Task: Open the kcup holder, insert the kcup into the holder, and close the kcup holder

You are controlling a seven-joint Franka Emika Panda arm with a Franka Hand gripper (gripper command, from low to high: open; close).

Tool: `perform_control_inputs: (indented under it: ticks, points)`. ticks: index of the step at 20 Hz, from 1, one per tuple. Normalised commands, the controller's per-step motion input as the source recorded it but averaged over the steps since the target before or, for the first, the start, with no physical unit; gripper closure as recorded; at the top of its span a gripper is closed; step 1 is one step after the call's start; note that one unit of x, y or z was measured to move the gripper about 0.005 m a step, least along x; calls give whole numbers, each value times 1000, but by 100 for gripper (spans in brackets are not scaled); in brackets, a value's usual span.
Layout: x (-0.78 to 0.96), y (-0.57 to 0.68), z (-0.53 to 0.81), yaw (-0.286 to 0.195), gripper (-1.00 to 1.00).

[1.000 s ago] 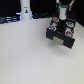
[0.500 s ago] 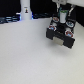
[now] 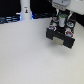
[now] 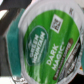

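So the end effector (image 3: pixel 61 21) hangs over the open kcup holder (image 3: pixel 61 36), clamped on the kcup (image 4: pixel 49 44), whose printed lid squarely faces the wrist camera.

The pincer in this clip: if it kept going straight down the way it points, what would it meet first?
Most likely the kcup holder, which sits right under the pincer in the exterior view. The wrist view is filled by the kcup with its green label, apparently in the pincer; depth to the holder is unclear.
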Motion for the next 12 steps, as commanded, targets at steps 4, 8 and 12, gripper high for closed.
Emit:
perform_control_inputs:
  ticks: [4,8,12]
  points:
    - [27,211,-216,26,100]
    - [42,49,-232,2,100]
    - [60,131,-207,6,100]
